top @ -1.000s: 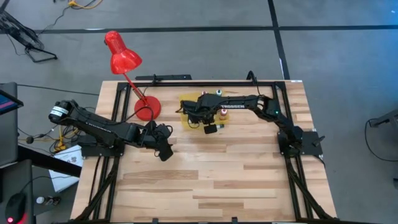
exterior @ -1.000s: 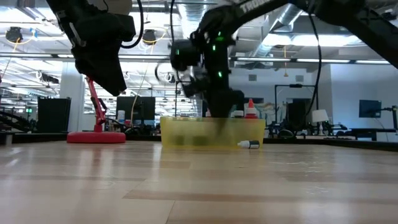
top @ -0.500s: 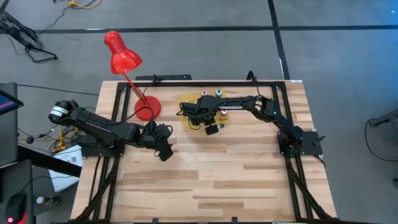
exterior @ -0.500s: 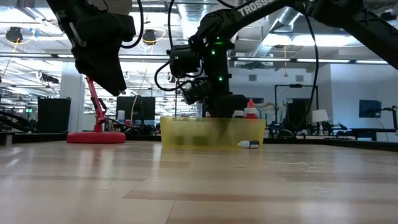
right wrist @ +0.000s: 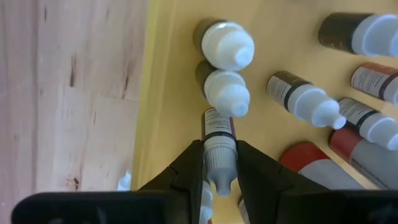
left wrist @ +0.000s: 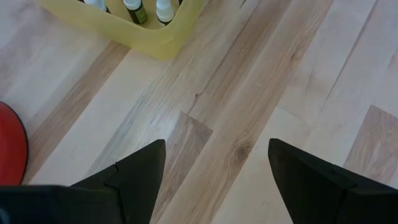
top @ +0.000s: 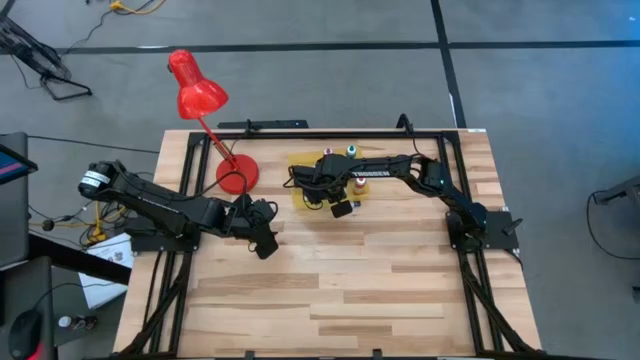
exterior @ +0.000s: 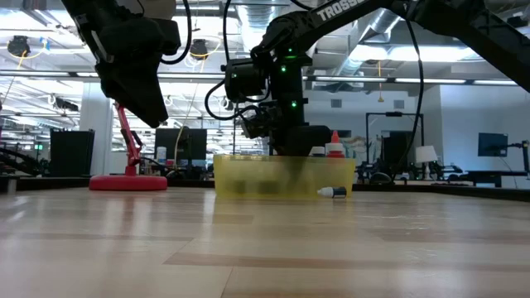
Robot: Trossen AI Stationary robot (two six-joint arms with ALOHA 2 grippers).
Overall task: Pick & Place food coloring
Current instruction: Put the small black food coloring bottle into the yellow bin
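A shallow yellow tray [top: 300,161] at the table's far middle holds several small food coloring bottles with pale caps [right wrist: 229,45]. My right gripper [right wrist: 219,173] reaches down into the tray [exterior: 248,178] and is part open around one dark red bottle [right wrist: 218,127], close beside two upright ones. Another bottle [exterior: 331,192] lies on its side on the table just in front of the tray. My left gripper [top: 265,240] hangs open above the bare wood to the tray's near left, with nothing between its fingers [left wrist: 134,177]. My right gripper has the dark red bottle's pale cap and neck [right wrist: 219,157] between its two part-open fingers [right wrist: 194,169]. It comes from above, pointing steeply down. The bottle's body points away from the fingers toward the tray floor; whether its base rests there I cannot tell.
A red desk lamp [top: 198,92] stands with its round base [top: 237,173] left of the tray. Bottles stand inside the tray along its far edge [top: 351,150] and at its right [top: 360,182]. Bare wood covers the whole near half of the table [top: 330,290].
My right gripper has stayed down in the tray and has rolled a little about its own pointing line. The left arm has kept still.
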